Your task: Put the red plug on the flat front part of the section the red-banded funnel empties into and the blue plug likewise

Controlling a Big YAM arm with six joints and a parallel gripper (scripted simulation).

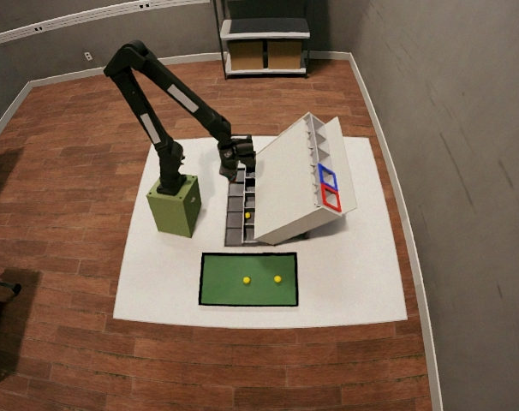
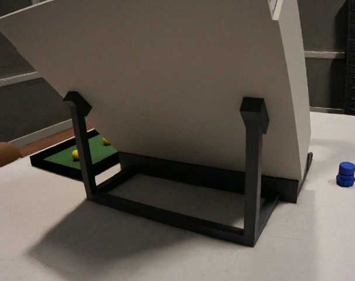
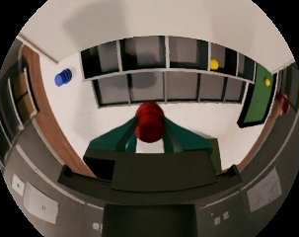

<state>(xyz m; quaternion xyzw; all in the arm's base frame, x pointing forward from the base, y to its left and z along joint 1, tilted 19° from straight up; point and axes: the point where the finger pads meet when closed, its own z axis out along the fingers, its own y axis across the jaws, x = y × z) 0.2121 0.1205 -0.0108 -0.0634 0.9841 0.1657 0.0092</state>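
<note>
My gripper (image 1: 232, 175) is shut on the red plug (image 3: 149, 122) and holds it by the far end of the grey row of sections (image 1: 241, 207). In the wrist view the plug hangs in front of the flat front parts (image 3: 164, 86), above the white mat. The blue plug (image 2: 345, 174) stands on the mat beyond the row's end and also shows in the wrist view (image 3: 62, 78). One yellow marble (image 1: 247, 215) lies in a section. The red-banded funnel (image 1: 331, 196) and blue-banded funnel (image 1: 328, 176) sit at the top of the slanted white cover (image 1: 286, 186).
The green tray (image 1: 250, 276) in front holds two yellow marbles (image 1: 247, 279) (image 1: 277, 278). The arm's green base (image 1: 175, 211) stands left of the sections. The cover rests on a dark frame (image 2: 171, 208) at its back.
</note>
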